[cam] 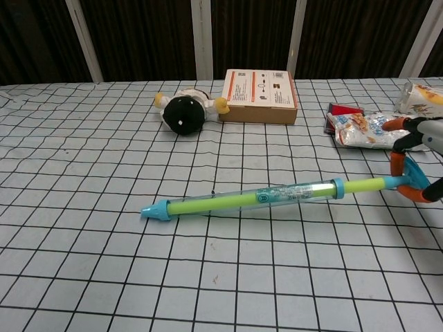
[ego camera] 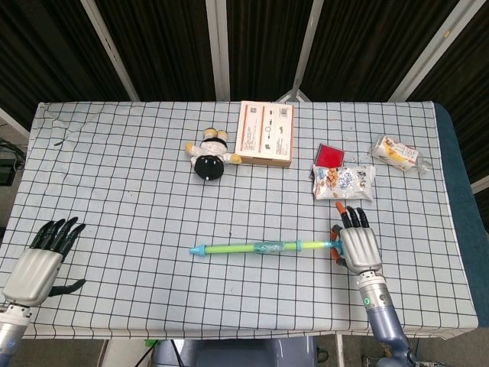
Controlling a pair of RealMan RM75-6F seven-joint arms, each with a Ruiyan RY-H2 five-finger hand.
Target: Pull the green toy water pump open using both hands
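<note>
Two hands show in your head view. Your right hand (ego camera: 358, 247) is at the near right of the desk (ego camera: 114, 176) and grips the blue handle (ego camera: 335, 253) of the green toy water pump (ego camera: 263, 247), with its fingers (ego camera: 352, 219) pointing away from you. The pump lies across the checked cloth near the front edge, its blue tip (ego camera: 199, 250) pointing to the left side. Your left hand (ego camera: 40, 264) moves above the near left corner, well apart from the pump; its fingers are spread and it holds nothing. Between this hand and the blue tip you have only bare cloth. Further back lie a plush toy (ego camera: 208, 156) and, just beside it, a cardboard box (ego camera: 266, 133). A snack bag (ego camera: 344, 182) lies close behind your right hand, with a red packet (ego camera: 330, 155) touching its far edge, and another wrapped packet (ego camera: 397, 152) sits near the right edge.

From your chest view, the pump (cam: 263, 197) is tilted: the blue tip (cam: 155, 210) touches the desk (cam: 83, 277), and the end with the handle (cam: 410, 178) is higher. Only a part of the right hand (cam: 428, 152) shows at the right border, with fingers (cam: 396, 124) around the blue handle. The snack bag (cam: 367, 128) lies just behind the handle, near the hand. The plush toy (cam: 185, 111) and the box (cam: 260, 86) stay far behind the pump, well apart from it. Your left hand is not seen from here.
</note>
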